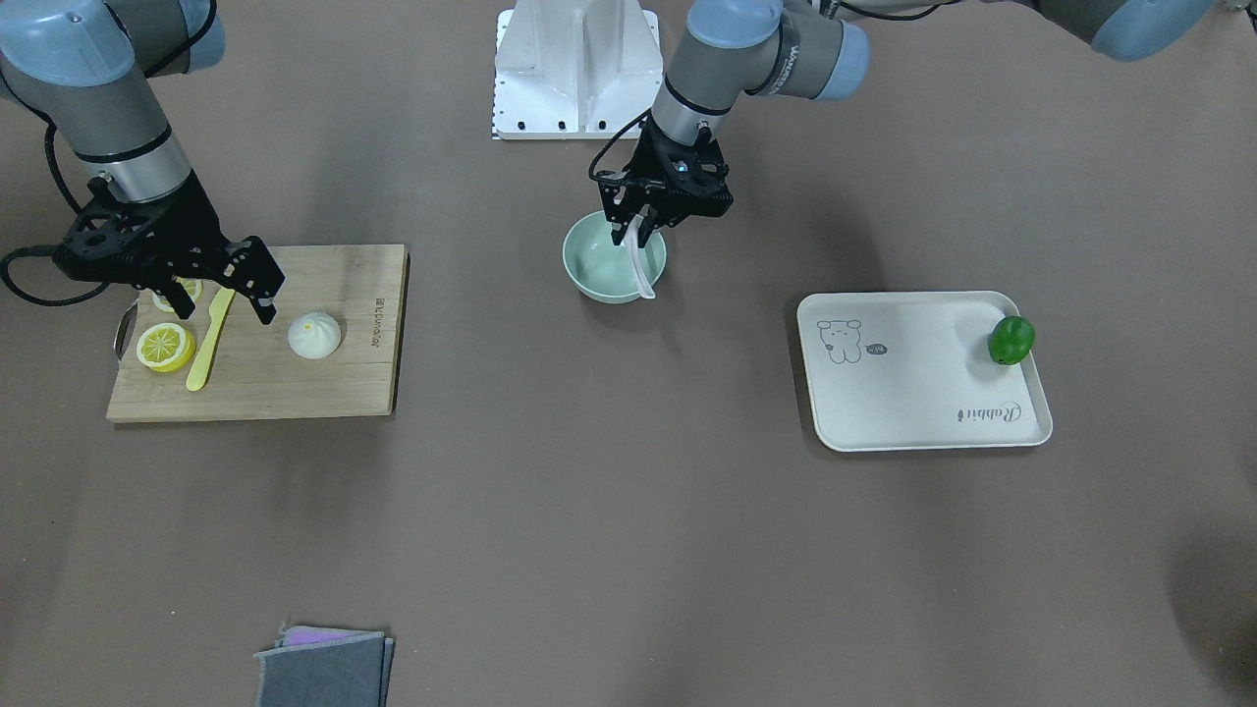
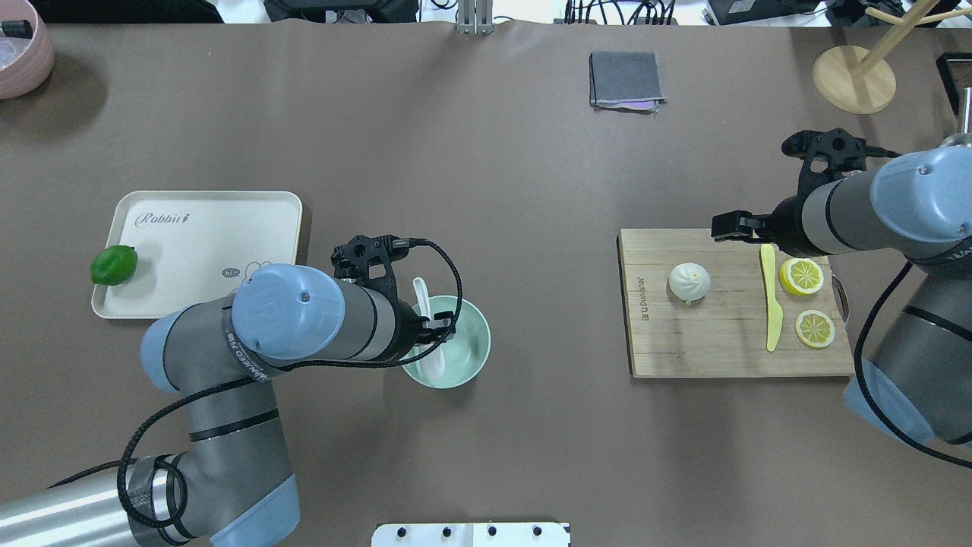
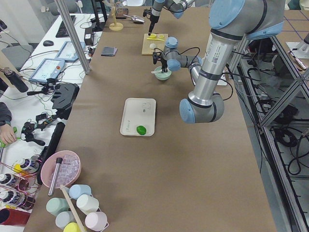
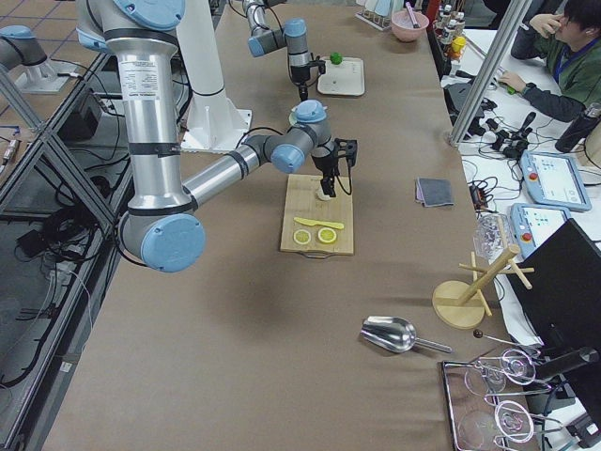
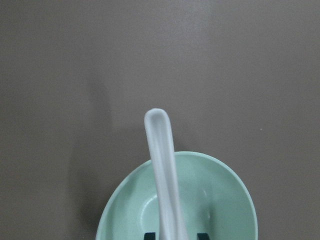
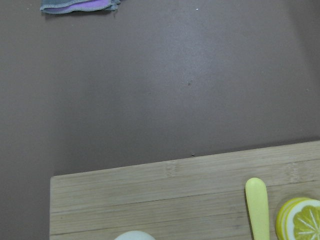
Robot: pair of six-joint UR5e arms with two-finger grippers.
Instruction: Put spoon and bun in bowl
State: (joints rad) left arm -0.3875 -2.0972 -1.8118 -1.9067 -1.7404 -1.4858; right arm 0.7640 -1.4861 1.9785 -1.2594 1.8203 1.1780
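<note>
Brown table (image 1: pixel 628 550); glossy spoon (image 1: pixel 640 265) in round bowl (image 1: pixel 592 267), left fingers (image 1: pixel 617 234) and right fingers (image 1: pixel 263 302) apart.

The spoon (image 5: pixel 164 170) looks glossy, the bowl (image 1: pixel 599 290) smooth, the board (image 1: pixel 324 388) grained wood, the tabletop (image 1: pixel 628 540) matt.

In the overhead view the bowl (image 2: pixel 477 334) sits low down, a bit left of the middle. The spoon (image 2: pixel 421 292) lies in it, and its handle pokes out over the upper left rim. My left gripper (image 1: pixel 636 228) hangs over them.

The tray (image 2: pixel 205 251) is at the left, with a small round fruit (image 2: pixel 114 264) on its left edge.

The board (image 2: pixel 714 349) is at the right. On it, from left to right, are the bun (image 2: pixel 689 282), the knife (image 2: pixel 771 304) and two lemon slices (image 2: pixel 802 276). My right gripper (image 1: pixel 221 299) hangs over the board's top edge.

A folded cloth (image 2: pixel 624 80) lies at the top.
</note>
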